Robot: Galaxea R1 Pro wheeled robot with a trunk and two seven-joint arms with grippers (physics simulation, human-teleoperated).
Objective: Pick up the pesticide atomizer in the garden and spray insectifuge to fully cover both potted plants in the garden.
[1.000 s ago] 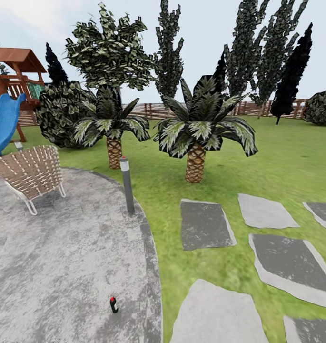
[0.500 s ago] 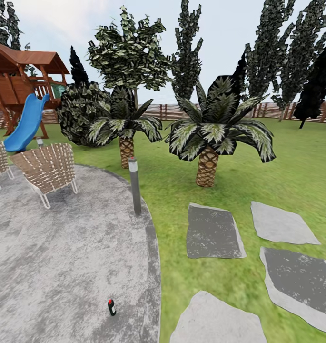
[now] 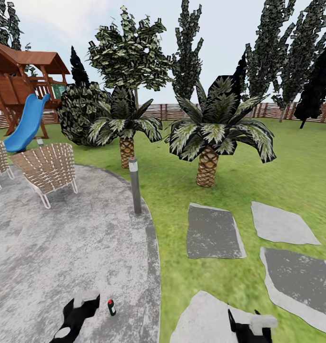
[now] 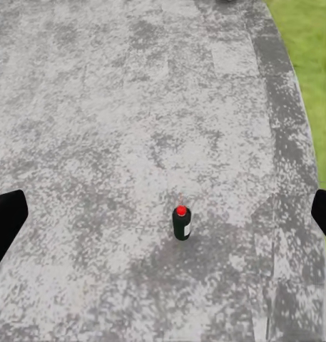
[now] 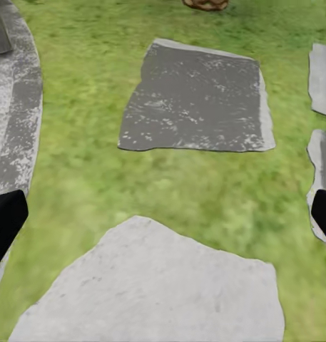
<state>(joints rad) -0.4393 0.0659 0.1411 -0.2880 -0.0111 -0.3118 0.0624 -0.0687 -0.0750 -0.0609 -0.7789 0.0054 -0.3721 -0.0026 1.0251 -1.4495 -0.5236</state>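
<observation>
Your pesticide atomizer (image 3: 112, 307) stands upright on the stone patio (image 3: 48, 247), at three o'clock just beside your left gripper (image 3: 79, 309). Both jaws are wide; lower straight, centre it, close gently.

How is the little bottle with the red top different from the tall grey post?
The pesticide atomizer is tiny and dark with a red tip; the bollard lamp is far taller, slim and grey with a pale band near its top. The atomizer stands inside the stone patio, close to the left pincer; the lamp stands farther off, at the patio's edge by the grass. Both stand upright.
</observation>
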